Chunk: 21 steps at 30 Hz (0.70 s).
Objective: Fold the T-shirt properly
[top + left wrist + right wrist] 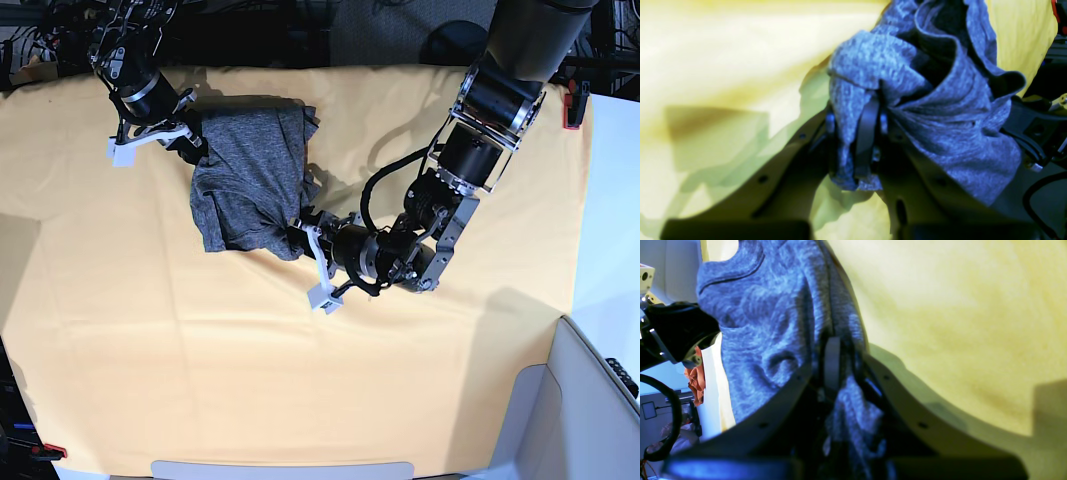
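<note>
I see the shirt [250, 180] bunched on the cloth [300, 380] near its far edge, right gripper [185, 143] and left gripper [303, 232] both clamped on fabric, so most folding remains, I judge.

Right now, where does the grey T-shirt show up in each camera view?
Left wrist: T-shirt, centre to upper right, bunched in the left gripper.
Right wrist: T-shirt, left of centre, pinched by the right gripper.
Base: T-shirt, upper left, stretched between both arms.
Shared landmark: the yellow-orange table cloth.
</note>
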{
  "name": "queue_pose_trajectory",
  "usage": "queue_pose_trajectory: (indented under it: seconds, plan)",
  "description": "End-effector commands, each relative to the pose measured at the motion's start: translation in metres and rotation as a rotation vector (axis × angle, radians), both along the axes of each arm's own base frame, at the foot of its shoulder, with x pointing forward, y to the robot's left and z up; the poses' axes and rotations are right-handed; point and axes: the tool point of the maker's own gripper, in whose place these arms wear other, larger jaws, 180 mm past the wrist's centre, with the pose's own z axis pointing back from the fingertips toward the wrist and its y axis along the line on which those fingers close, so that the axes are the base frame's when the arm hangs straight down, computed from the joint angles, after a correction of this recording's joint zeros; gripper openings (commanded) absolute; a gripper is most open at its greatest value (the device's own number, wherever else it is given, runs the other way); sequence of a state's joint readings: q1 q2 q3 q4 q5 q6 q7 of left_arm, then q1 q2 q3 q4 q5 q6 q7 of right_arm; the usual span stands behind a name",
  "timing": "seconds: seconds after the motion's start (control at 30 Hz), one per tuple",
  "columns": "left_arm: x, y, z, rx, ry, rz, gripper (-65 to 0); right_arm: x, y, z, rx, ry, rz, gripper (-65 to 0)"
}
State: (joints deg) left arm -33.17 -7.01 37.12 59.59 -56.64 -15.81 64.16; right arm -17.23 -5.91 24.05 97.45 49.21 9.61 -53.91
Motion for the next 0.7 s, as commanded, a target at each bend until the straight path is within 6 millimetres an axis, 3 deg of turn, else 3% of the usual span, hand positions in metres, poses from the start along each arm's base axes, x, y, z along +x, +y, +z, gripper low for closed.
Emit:
queue_pose_trajectory:
  seconds: [0.0,0.37,0.43,0.53,0.67]
  plan:
    - [0.02,-0.006,0.024,-0.043,-0.063,0.013,-65.0,-0.026,0.02,-0.022,0.059,0.143,0.039,-61.8]
    - [0.02,-0.008,0.025,-0.046,-0.063,0.013,-65.0,-0.017,0.023,-0.023,0.069,0.137,0.049,-60.9]
    - [0.019,-0.008,0.024,-0.046,-0.062,0.013,-65.0,-0.021,0.029,-0.03,0.082,0.162,0.065,-56.5]
    - [0.018,-0.008,0.023,-0.046,-0.059,0.013,-63.9,-0.025,0.029,-0.037,0.079,0.186,0.09,-44.2]
    - [0.019,-0.005,0.023,-0.042,-0.059,0.015,-52.1,-0.023,0.031,-0.035,0.072,0.178,0.11,-35.2]
